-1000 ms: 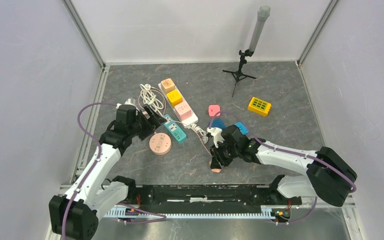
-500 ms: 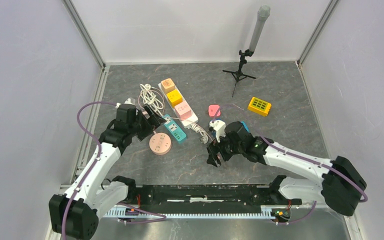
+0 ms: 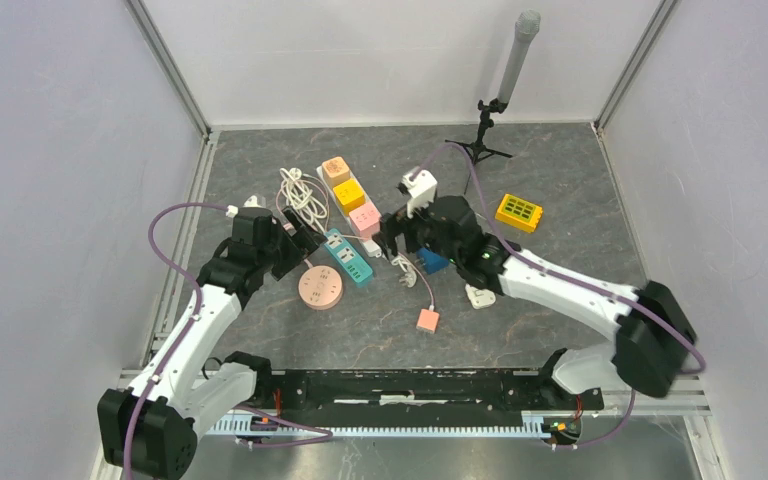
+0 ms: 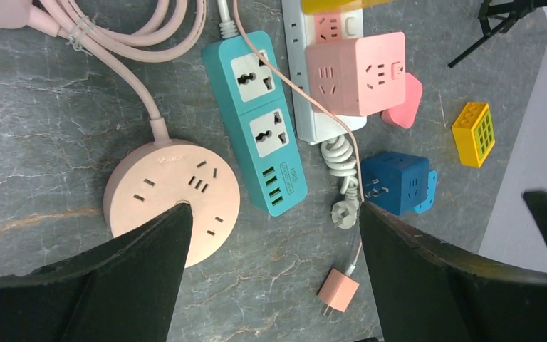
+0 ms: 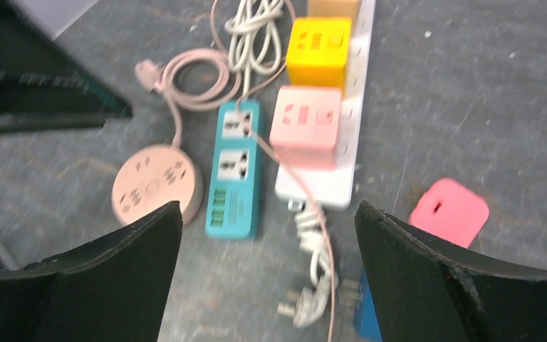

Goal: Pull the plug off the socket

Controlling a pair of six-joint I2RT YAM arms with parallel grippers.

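Top external view is showing a grey marbled table (image 3: 580,200) lying between pale walls (image 3: 60,150); left gripper (image 3: 308,240) and right gripper (image 3: 392,233) are hanging with jaws apart, empty.

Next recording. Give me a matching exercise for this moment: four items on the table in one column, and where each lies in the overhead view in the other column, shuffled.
Things
1. round pale-pink socket disc
2. teal rectangular power strip
3. small salmon square plug
4. yellow grid-topped block

Places
A. alone, farthest right of the four
B. lying loose, lowest in the overhead view
C. right beside the white power strip
D. farthest left of the four

Pairs: 1-D, 2-C, 3-B, 4-A
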